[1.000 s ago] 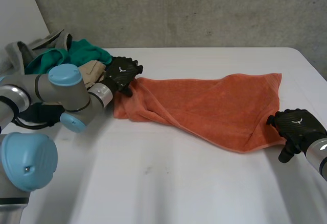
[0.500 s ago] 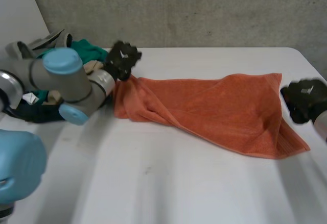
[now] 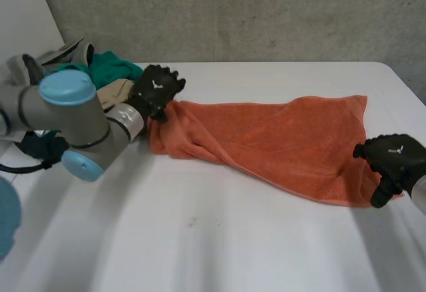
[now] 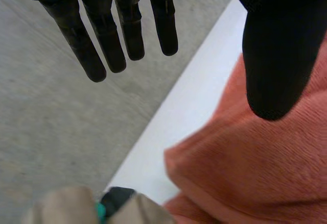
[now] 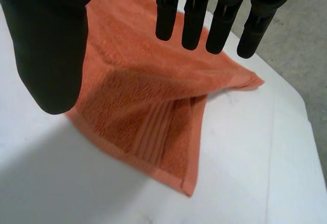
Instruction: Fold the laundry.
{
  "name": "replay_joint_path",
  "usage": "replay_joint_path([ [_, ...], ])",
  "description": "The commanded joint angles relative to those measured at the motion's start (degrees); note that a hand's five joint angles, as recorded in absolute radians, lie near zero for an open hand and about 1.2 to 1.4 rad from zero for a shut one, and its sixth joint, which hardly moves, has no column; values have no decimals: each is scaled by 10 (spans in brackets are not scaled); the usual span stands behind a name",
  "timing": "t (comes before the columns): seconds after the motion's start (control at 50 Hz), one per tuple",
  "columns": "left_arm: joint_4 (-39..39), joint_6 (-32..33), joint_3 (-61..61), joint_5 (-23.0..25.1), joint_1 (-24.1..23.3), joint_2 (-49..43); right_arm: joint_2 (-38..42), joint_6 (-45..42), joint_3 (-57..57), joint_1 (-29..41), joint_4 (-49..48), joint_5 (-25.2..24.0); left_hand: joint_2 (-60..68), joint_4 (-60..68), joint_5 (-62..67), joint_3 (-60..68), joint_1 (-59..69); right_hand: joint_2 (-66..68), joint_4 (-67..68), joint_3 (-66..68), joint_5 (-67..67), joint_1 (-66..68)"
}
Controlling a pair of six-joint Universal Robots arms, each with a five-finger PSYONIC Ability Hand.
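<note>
A: Towel, where?
B: Orange towel [image 3: 266, 142] lies stretched across the white counter [image 3: 200, 239]. Its left end is bunched, just beside a heap of clothes [image 3: 93, 72].
A: Left hand?
B: Left hand [image 3: 154, 91] is at that bunched end, fingers [image 4: 102, 30] straight, thumb apart. It holds nothing.
A: Right?
B: Right hand [image 3: 393, 159] is at the towel's near right corner, fingers [image 5: 191, 20] straight and set off from the thumb, over the cloth. No grip on it.
</note>
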Motion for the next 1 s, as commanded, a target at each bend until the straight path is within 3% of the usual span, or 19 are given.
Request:
replay_joint_path([
  [0.02,-1,-3,24,0,-1,-33,51,-2,30,-20,-54,-42,16,22,23,14,16,5,18,10,28,3],
  [0.32,-1,-5,22,0,-6,-27,147,-4,-20,-16,-105,-59,20,25,27,17,19,89,102,94,112,87],
  [0.38,-1,-8,22,0,-6,-26,163,-4,-41,-17,-106,-57,20,25,27,18,19,503,517,508,526,501],
  [0.4,-1,-8,22,0,-6,-25,163,-3,-45,-19,-106,-57,20,25,27,18,19,561,574,566,584,559],
  [0.48,-1,-9,20,-1,-10,-24,159,-2,-54,-20,-105,-57,20,25,27,18,19,561,575,566,584,559],
  [0.7,5,-15,32,5,-11,-34,30,4,-77,12,6,-67,-113,-108,-106,-115,-114,561,575,566,584,559],
  [0.82,8,-15,69,4,-12,-77,-73,6,-104,48,79,-97,-108,-103,-101,-110,-109,561,575,566,584,559],
  [1.0,6,-11,90,14,-21,-113,-165,14,-110,60,91,-113,-14,-9,-7,-16,-15,561,575,566,584,559],
])
